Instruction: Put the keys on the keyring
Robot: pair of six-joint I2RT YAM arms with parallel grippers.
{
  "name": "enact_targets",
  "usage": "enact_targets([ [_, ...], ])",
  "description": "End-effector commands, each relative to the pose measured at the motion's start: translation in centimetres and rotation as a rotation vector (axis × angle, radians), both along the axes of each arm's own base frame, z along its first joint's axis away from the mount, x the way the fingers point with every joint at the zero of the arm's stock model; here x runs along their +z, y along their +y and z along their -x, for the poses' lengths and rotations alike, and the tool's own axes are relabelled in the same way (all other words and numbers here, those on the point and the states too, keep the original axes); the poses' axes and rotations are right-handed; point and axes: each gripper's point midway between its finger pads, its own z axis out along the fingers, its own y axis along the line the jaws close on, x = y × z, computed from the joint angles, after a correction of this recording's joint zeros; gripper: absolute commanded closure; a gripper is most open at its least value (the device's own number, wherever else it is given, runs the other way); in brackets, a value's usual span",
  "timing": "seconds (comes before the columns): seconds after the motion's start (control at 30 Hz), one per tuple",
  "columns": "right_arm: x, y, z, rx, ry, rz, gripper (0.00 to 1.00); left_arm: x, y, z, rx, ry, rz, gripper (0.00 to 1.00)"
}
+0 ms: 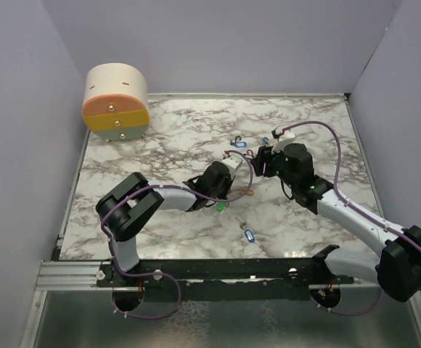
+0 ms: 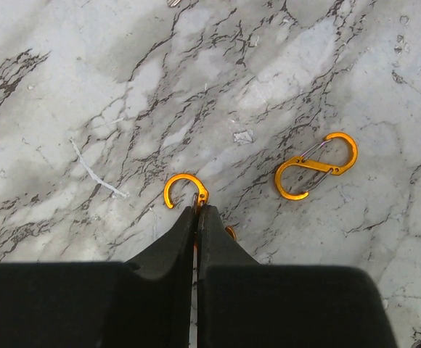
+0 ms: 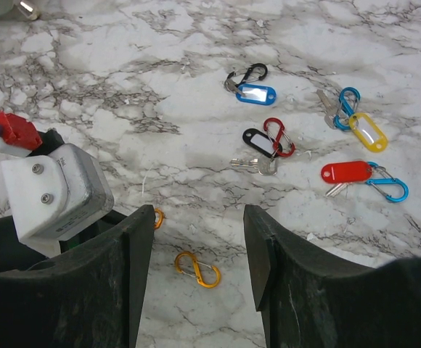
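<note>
Left gripper point(image 2: 197, 209) pinches an orange clip point(image 2: 184, 188); right gripper point(image 3: 197, 221) gapes wide, empty. Some keys point(image 3: 346, 172) seem already clipped; a blue key point(image 1: 249, 235) seems loose.

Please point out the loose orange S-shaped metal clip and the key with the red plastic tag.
Loose orange S-shaped metal clip point(image 2: 316, 165): left wrist view, on its middle bar.
Key with red plastic tag point(image 3: 346, 172): right wrist view, on the tag's centre.

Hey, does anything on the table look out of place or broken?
Nothing looks broken or spilled. Only oddity: the left gripper is shut on one orange clip, half hidden under it, while a second orange clip lies loose alongside.
</note>
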Motion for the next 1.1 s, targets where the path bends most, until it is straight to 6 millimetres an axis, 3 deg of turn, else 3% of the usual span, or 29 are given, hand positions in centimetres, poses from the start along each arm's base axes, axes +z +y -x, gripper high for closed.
enact_targets([
  [0.0, -0.8, 0.1, 1.1, 0.023, 0.046, -0.007, 0.48, -1.2, 2.5, 1.4, 0.040, 0.050, -0.090, 1.00],
  [0.17, -3.7, 0.8, 3.1, 0.072, 0.152, -0.013, 0.52, 0.4, 3.3, 1.1, 0.088, 0.016, -0.080, 1.00],
  [0.2, -4.4, 1.0, 3.6, 0.084, 0.171, -0.017, 0.52, 1.8, 3.3, 0.9, 0.100, -0.008, -0.057, 1.00],
  [0.53, -8.8, 3.4, 9.7, 0.204, 0.355, -0.027, 0.55, 8.0, 4.6, 0.0, 0.209, -0.104, 0.030, 1.00],
  [0.8, -11.8, 4.2, 14.0, 0.215, 0.491, -0.064, 0.58, 8.3, 4.9, 0.7, 0.213, -0.092, 0.052, 1.00],
  [1.07, -13.0, 3.0, 16.0, 0.165, 0.551, -0.095, 0.59, 8.1, 5.2, 0.9, 0.218, -0.091, 0.048, 1.00],
])
